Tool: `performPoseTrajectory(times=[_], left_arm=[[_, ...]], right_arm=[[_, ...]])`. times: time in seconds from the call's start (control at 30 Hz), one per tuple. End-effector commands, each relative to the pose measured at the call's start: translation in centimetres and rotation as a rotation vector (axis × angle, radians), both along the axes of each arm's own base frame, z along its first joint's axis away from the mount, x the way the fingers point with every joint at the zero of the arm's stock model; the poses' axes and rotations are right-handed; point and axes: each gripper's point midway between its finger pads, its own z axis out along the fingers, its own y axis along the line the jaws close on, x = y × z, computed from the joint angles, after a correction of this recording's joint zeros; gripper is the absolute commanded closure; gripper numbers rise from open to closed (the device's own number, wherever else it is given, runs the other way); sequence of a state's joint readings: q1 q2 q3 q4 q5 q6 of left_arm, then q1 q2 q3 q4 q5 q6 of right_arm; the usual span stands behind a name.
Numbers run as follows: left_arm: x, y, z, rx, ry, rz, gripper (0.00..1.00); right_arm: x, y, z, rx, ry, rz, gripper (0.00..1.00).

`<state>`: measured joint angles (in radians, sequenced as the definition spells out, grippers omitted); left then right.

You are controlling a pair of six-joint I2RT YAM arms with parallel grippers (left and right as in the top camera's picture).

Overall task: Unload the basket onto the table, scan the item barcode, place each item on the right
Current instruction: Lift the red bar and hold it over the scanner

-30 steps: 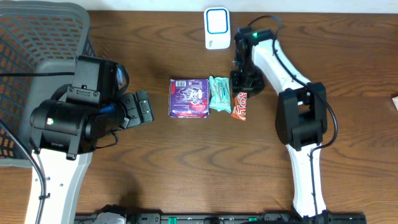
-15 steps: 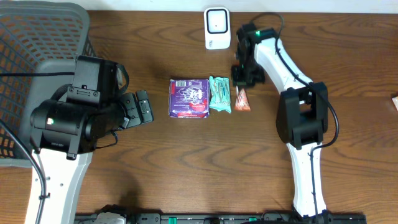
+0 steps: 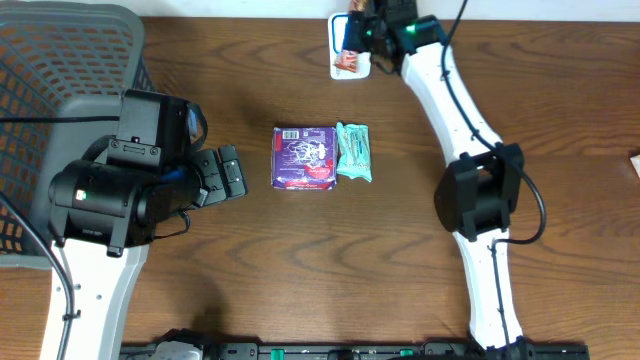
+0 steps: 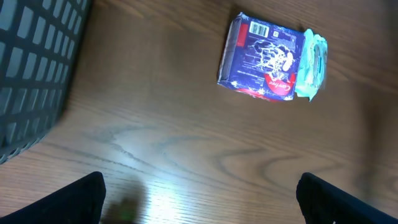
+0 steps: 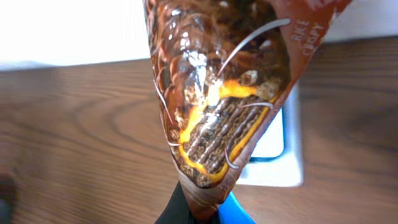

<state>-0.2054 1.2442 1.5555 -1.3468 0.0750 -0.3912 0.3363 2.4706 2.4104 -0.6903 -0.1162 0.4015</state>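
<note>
Basket (image 3: 60, 60) occupies the far left of the bench (image 3: 300, 270); the left end effector (image 3: 235, 172) hangs just beside it, jaws spread wide and holding nothing, aimed toward the middle of the bench.

The purple packet (image 3: 303, 158) lies flat at mid-bench with the teal packet (image 3: 353, 152) touching its right edge; both are well apart from either end effector.

The scanner (image 5: 280, 143) stands at the far edge of the bench, beyond the two packets; the brown snack wrapper (image 3: 346, 60), the item under scan, is off the bench and held directly over the scanner.

The right end effector (image 3: 355, 40) is clenched on the middle of the wrapper; in the right wrist view the wrapper's long axis runs straight out from the fingertips, with the scanner showing behind its right side.

The right arm is the nearer arm by a wide margin; the left arm takes no part.

Judgement: the coming move turns on which wrapper face meets the scanner window; the picture side faces the wrist camera, no barcode is visible, and whether the hidden face carries it cannot be told; a small roll about the long axis may be needed.
</note>
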Motion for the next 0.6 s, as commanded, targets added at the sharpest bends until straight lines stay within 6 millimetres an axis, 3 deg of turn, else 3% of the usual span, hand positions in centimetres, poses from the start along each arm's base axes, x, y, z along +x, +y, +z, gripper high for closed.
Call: performPoseTrajectory(times=[0.0, 0.17, 0.3, 0.37, 0.57], left_arm=[[0.0, 0.3, -0.1, 0.018, 0.003, -0.002, 0.02], [0.0, 0.3, -0.1, 0.018, 0.003, -0.002, 0.02], [0.0, 0.3, -0.1, 0.018, 0.004, -0.002, 0.02], [0.0, 0.3, -0.1, 0.018, 0.003, -0.002, 0.02], [0.0, 0.3, -0.1, 0.018, 0.003, -0.002, 0.02]], right_arm=[[0.4, 1.9, -2.4, 0.063, 0.036, -0.041, 0.99], [1.2, 0.9, -1.8, 0.066, 0.013, -0.064, 0.99], [1.7, -2.3, 0.0, 0.063, 0.012, -0.114, 0.99], [1.8, -5.2, 0.9, 0.044, 0.021, -0.157, 0.99], [0.4, -18.4, 2.8, -0.131, 0.078, -0.363, 0.99]])
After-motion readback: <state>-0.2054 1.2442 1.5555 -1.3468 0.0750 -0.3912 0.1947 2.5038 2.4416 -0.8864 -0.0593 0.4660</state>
